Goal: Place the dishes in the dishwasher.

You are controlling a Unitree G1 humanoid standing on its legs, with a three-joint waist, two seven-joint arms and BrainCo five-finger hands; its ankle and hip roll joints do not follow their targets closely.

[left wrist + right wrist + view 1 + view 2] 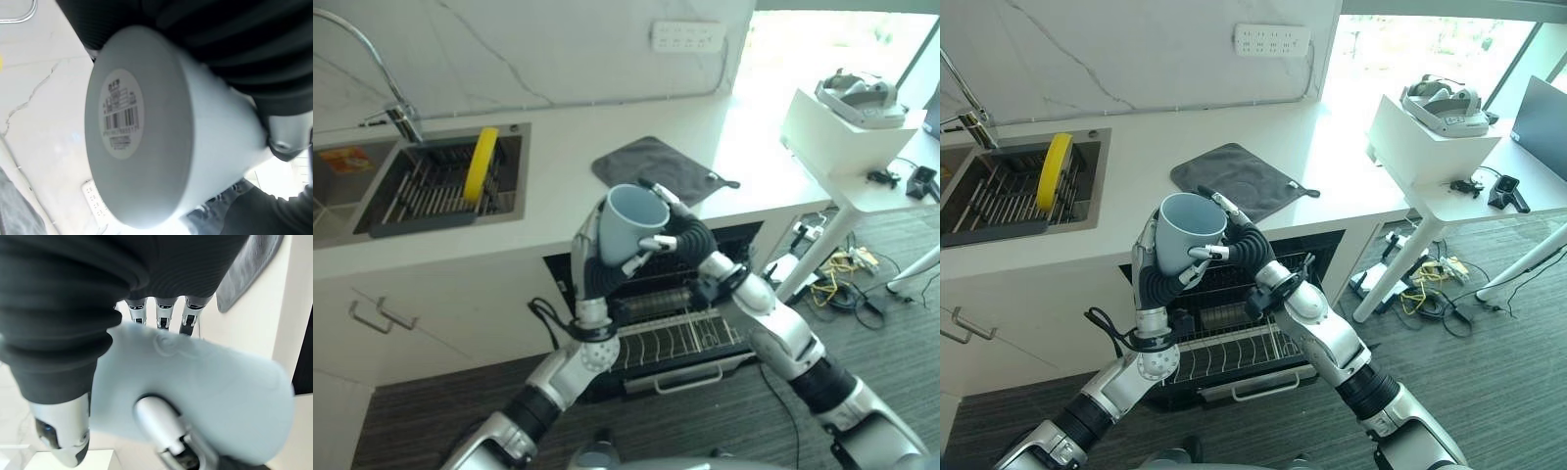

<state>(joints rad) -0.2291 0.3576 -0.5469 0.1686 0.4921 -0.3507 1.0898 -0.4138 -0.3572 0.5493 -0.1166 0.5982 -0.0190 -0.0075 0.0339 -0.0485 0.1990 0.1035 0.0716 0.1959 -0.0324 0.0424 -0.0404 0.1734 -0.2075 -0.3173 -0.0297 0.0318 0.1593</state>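
1. Cup [1187, 229] is held in the air above the open dishwasher [1234, 348], at the counter's [1351, 171] front edge, near mid-view.
2. Right hand [1234, 242] is open against the cup at its 3 o'clock side; left hand [1150, 266] is cupped against its 9 o'clock side.
3. Nothing is seen loaded in the rack yet.
4. Yellow plate [1056, 171] is left standing in the sink [1097, 166] at 10 o'clock; most of the task is judged undone.

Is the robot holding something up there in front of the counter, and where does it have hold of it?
Yes, a pale blue mug. Only the left hand grips its side: the right hand has its fingers open against it.
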